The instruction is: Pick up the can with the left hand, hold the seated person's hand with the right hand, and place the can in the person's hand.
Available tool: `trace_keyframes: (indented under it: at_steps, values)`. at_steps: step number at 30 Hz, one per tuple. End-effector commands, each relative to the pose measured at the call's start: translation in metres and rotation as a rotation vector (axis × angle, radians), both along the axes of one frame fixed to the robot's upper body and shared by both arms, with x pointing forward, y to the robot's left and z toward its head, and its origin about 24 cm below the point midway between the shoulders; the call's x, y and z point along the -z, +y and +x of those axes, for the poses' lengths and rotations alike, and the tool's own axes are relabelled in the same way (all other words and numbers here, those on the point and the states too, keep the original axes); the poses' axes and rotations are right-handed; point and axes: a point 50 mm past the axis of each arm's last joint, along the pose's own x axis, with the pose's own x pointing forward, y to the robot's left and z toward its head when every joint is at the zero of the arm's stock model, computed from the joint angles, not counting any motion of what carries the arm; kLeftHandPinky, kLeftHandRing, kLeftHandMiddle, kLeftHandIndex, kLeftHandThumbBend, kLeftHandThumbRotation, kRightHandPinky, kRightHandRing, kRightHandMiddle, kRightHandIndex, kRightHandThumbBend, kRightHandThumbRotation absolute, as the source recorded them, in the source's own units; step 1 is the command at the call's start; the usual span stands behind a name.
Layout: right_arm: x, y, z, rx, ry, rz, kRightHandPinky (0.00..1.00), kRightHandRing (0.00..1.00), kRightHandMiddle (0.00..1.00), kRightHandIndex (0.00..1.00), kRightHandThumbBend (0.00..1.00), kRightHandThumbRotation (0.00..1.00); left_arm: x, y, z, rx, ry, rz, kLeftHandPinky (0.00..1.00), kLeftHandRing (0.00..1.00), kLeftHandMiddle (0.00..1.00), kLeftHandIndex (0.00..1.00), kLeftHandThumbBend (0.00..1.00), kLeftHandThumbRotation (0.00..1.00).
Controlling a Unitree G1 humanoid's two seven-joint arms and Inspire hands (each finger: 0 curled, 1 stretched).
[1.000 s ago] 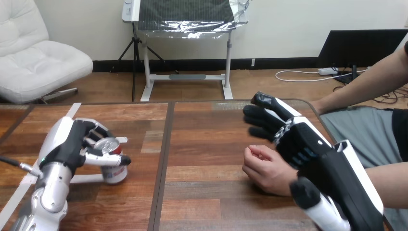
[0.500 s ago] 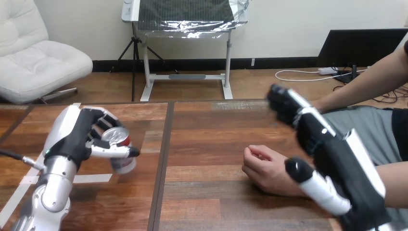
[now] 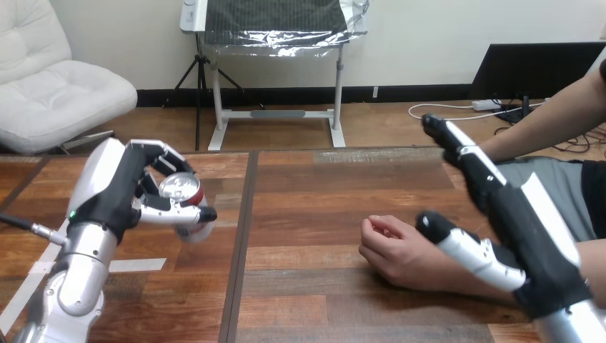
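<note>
Can (image 3: pixel 182 193) first: it sits in the robot's left hand (image 3: pixel 118 189), over the left part of the table (image 3: pixel 307 200). The fingers are curled over its far side and the thumb is drawn across its near side, so the grip looks firm. The can is tipped, with its silver top showing. It seems to hang clear of the wood rather than stand on it, though I cannot be sure of the gap. I would call the pick-up done.

Over on the right, the person's hand (image 3: pixel 393 254) rests on the table as a loose fist, fingers folded in, with no palm offered. The robot's right hand (image 3: pixel 529 236) is above the person's wrist and forearm. Its fingers are stretched straight toward the far side and hold nothing. Its thumb (image 3: pixel 468 250) lies over the wrist, but I cannot tell whether it touches, and nothing is curled round the wrist. That makes the second step only half begun.

What is left, as I judge it: the right hand must close on the person's hand, and the can, well apart from that hand now, must cross the table. The fist would also have to open to take it.
</note>
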Motion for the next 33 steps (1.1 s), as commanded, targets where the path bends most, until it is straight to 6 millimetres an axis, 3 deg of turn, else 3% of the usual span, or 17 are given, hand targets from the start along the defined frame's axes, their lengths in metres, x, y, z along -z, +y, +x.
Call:
trace_keyframes:
  at_steps: [1, 12, 33]
  values:
    - [-0.015, -0.012, 0.019, 0.028, -0.097, -0.066, 0.91, 0.94, 0.95, 0.95, 0.71, 0.74, -0.044, -0.001, 0.005, 0.032, -0.167, 0.009, 0.15, 0.17, 0.31, 0.41, 0.83, 0.00]
    - [-0.017, -0.034, 0.037, 0.087, -0.013, -0.230, 0.81, 0.90, 0.95, 0.95, 0.81, 0.71, -0.058, -0.007, -0.002, 0.048, -0.194, 0.038, 0.11, 0.14, 0.31, 0.41, 0.83, 0.00]
    - [-0.026, -0.068, 0.066, 0.087, 0.108, -0.585, 0.76, 0.94, 0.98, 0.96, 0.92, 0.58, -0.070, -0.010, -0.010, 0.069, -0.218, 0.032, 0.09, 0.13, 0.30, 0.41, 0.84, 0.00]
